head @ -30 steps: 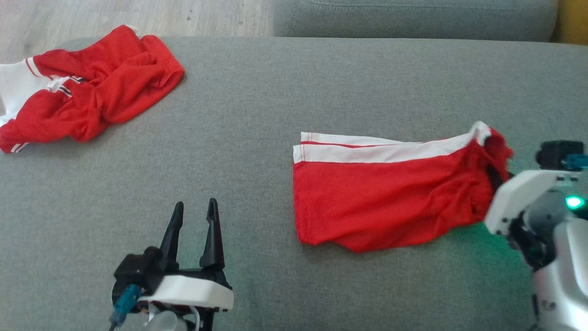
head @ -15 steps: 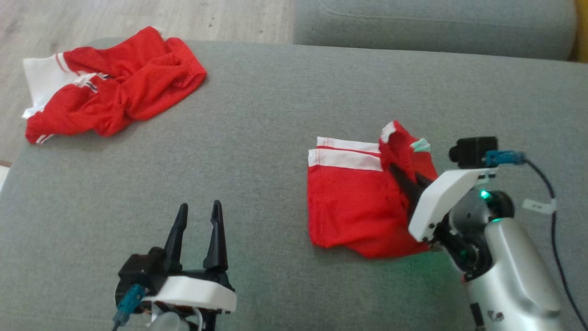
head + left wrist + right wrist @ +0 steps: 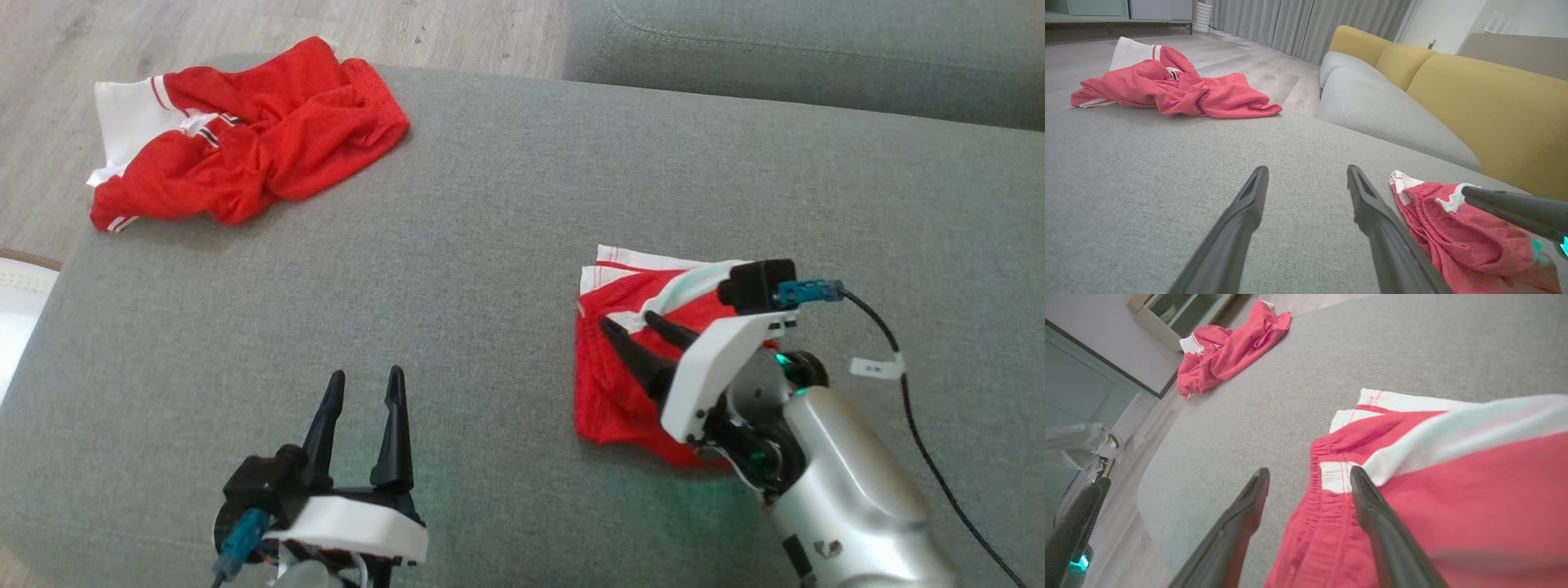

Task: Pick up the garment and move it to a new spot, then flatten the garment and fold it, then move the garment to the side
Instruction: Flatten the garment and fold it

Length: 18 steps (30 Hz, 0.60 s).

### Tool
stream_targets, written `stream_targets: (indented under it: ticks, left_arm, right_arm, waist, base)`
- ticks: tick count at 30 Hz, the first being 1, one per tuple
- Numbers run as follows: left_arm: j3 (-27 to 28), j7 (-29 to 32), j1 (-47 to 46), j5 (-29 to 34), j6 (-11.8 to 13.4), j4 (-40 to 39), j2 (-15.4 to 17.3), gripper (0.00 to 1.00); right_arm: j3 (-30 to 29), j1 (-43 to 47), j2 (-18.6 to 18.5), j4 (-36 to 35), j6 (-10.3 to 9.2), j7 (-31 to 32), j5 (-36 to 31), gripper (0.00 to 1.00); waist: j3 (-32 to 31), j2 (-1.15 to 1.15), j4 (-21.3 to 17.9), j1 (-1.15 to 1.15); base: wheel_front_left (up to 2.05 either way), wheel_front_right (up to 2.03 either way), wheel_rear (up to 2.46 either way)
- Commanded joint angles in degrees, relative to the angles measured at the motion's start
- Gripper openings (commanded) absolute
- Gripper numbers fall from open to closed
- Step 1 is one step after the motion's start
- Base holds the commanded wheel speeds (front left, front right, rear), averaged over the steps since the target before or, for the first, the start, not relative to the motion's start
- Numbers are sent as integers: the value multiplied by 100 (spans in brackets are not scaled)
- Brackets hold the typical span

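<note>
The garment [image 3: 606,396], red shorts with a white side stripe, lies folded in half on the grey cushion [image 3: 490,204], right of centre. My right gripper [image 3: 627,320] hovers open over its folded top layer, fingers pointing left, with nothing pinched between them. In the right wrist view the garment [image 3: 1453,498] spreads under and beside the right gripper [image 3: 1309,471]. Over bare cushion at the lower left, my left gripper [image 3: 366,376] stands open and holds nothing. The left wrist view has the left gripper [image 3: 1307,169] with the garment [image 3: 1453,241] to its right.
A second, crumpled red and white garment [image 3: 261,147] lies at the cushion's far left corner. Wooden floor [image 3: 245,33] runs beyond that edge. A grey sofa seat [image 3: 775,49] and yellow backrest [image 3: 1474,94] stand behind. Bare cushion stretches between the two garments.
My right gripper carried the garment's right end over to the left, doubling the shorts onto themselves, then opened and let go. The head camera shifted. The left gripper stayed put.
</note>
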Motion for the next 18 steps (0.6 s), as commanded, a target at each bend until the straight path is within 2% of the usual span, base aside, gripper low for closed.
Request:
stream_targets:
  ticks: [1, 6, 11, 18]
  left_arm:
    - [145, -61, -209, -1, -9, -132, -6, 100]
    - [145, -71, -214, 3, -2, -126, 17, 100]
    - [132, -68, -284, 38, 7, -163, 52, 100]
    - [141, -44, -447, 108, 58, -250, 122, 100]
  right_arm:
    - [247, -315, 72, -168, -4, -164, 176, 100]
    - [392, -467, 72, -110, -4, -573, 308, 100]
    - [211, -570, 73, -78, -4, -1045, -85, 100]
    - [-576, -379, 73, -218, -4, -1920, -1360, 100]
  waist:
    - [-12, 0, -1, 0]
    - [-34, 0, -76, 0]
    - [-29, 0, -194, 0]
    - [-98, 0, -471, 0]
  base:
    - [0, 0, 0]
    - [0, 0, 0]
    - [0, 0, 0]
    - [0, 0, 0]
